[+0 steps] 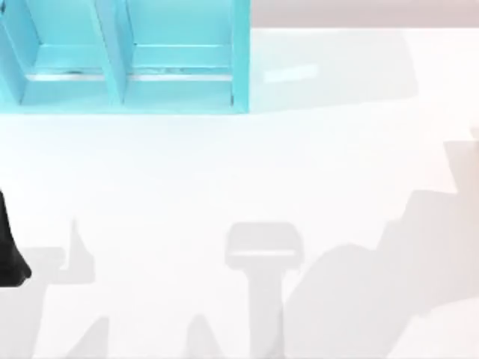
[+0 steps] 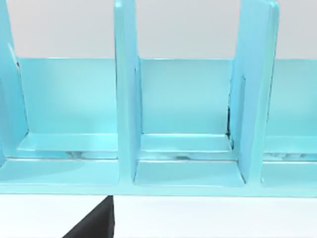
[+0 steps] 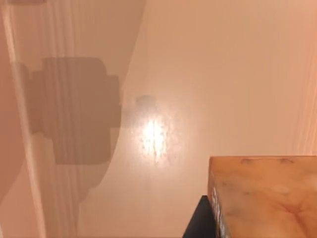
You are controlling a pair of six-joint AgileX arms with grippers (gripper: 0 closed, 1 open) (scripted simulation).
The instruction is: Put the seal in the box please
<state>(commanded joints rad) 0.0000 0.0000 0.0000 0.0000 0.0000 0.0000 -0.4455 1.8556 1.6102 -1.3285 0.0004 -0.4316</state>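
The box (image 1: 239, 67) is a turquoise rack with upright dividers at the table's far left. The left wrist view looks into the open compartments of the box (image 2: 126, 99) from close by. The seal (image 3: 265, 198) appears in the right wrist view as a glossy orange-tan block close to the camera, above the pale table. A dark finger (image 3: 198, 220) of my right gripper presses against its side, so the gripper looks shut on it. A black part of my left arm (image 1: 11, 258) sits at the table's left edge, well in front of the box.
Grey shadows of the arms fall across the white table (image 1: 224, 172) at the front middle and right. A blocky gripper shadow (image 3: 74, 109) lies on the table surface below the seal.
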